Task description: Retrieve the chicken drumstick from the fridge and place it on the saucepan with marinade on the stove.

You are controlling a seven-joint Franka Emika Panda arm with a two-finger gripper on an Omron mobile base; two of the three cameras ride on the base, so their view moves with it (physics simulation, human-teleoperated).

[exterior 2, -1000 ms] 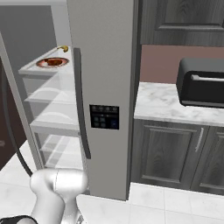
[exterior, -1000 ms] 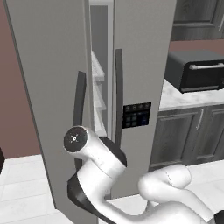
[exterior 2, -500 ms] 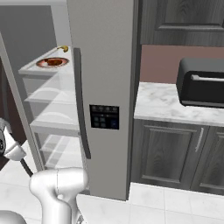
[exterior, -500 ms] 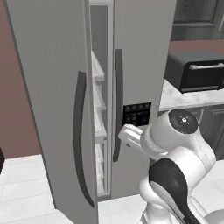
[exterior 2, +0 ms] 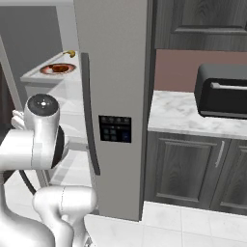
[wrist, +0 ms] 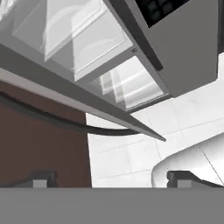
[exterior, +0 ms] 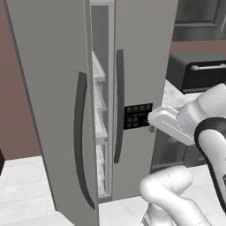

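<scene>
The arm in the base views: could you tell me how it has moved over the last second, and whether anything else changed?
The arm has risen from low in front of the fridge to about the height of the door's control panel. The gripper is open and holds nothing. The left door stands ajar as before. On the fridge shelf, the white plate with dark red rim has not moved.

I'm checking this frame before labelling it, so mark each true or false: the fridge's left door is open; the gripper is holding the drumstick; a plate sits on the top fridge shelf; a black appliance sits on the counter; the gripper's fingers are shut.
1. The fridge has its left door open: true.
2. The gripper holds the chicken drumstick: false, nothing is between its fingertips.
3. A plate sits on the top fridge shelf: true.
4. A black appliance sits on the marble counter: true.
5. The gripper's fingers are shut: false, they are spread wide.
</scene>
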